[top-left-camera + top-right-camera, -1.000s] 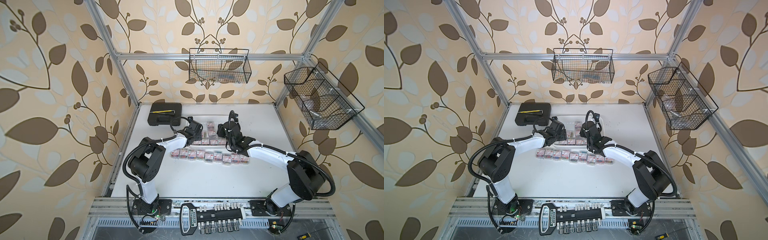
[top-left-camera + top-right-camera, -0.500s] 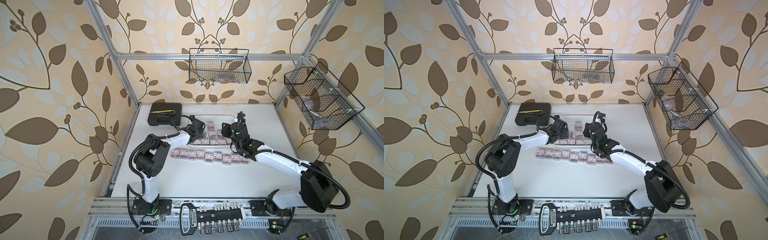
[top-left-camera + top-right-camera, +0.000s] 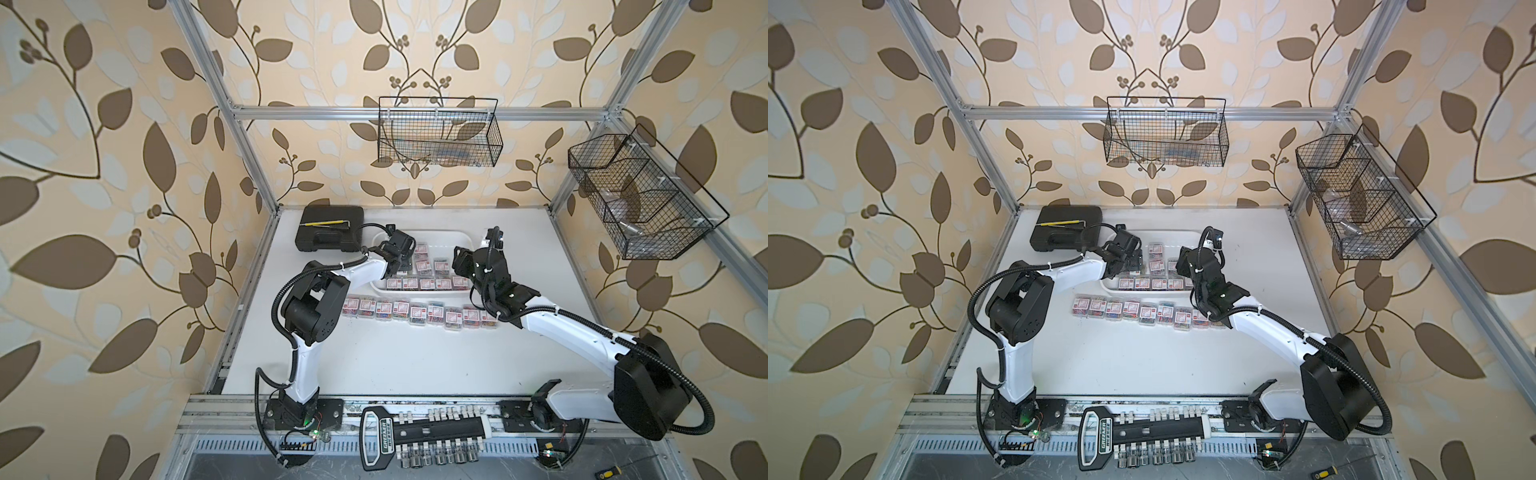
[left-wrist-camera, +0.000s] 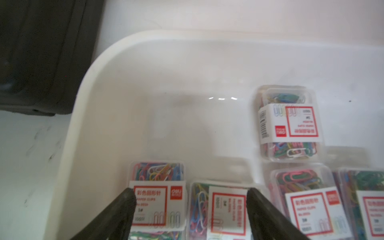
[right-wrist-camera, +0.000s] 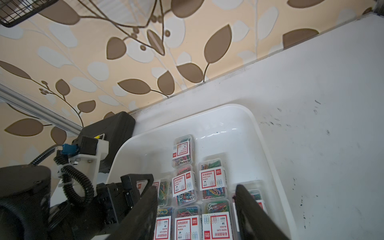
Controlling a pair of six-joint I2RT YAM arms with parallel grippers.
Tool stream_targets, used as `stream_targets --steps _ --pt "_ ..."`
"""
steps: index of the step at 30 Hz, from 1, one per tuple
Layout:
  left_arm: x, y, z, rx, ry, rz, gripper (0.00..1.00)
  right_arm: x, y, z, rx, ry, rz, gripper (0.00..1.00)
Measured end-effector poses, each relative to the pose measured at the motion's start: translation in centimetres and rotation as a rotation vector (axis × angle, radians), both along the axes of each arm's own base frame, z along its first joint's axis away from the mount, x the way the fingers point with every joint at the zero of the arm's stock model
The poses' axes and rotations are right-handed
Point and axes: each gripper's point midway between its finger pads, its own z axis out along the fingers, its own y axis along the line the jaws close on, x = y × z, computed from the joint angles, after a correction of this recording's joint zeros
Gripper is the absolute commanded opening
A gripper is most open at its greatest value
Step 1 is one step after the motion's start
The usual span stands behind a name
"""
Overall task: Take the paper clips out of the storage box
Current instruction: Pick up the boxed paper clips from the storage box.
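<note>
Our left fingers [image 4: 124,207] have spread apart over paper clips [image 4: 289,122] in the storage box [image 4: 83,83]; right fingers [image 5: 249,207] stand apart, empty. We judge another pick imminent.

Black case [image 3: 328,237], wire baskets [image 3: 438,135], socket rail [image 3: 432,429]

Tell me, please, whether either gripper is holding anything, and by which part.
Nothing is held: the left gripper and the right gripper both stand open over the paper clips in the storage box.
</note>
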Motion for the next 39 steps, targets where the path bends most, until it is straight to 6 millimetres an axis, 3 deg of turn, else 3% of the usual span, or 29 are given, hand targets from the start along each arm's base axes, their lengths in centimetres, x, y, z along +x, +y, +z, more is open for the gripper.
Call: stream_targets --steps 8,15,22,24,30,39 --pt "3.3 -3.6 1.4 -0.01 -0.064 -0.054 0.88 0.0 -1.4 -0.8 -0.001 0.01 -0.028 0.6" --pt "5.4 -5.1 -1.9 0.018 -0.038 -0.072 0.94 -0.2 -2.2 -1.6 -0.003 0.026 -0.038 0.6" --pt "7.4 -6.4 -1.8 0.011 -0.064 -0.073 0.99 -0.1 -2.5 -1.7 0.004 0.027 -0.04 0.6" --pt "7.7 -6.6 -1.8 0.012 -0.063 -0.072 0.99 -0.1 -2.5 -1.7 0.006 0.028 -0.038 0.6" --pt "7.2 -5.8 -2.9 0.068 -0.031 -0.042 0.85 -0.2 -2.5 -1.8 0.01 0.03 -0.035 0.6" --pt "6.4 -4.5 -3.3 0.113 -0.034 0.012 0.84 -0.5 -2.6 -1.7 0.019 0.024 -0.035 0.6"
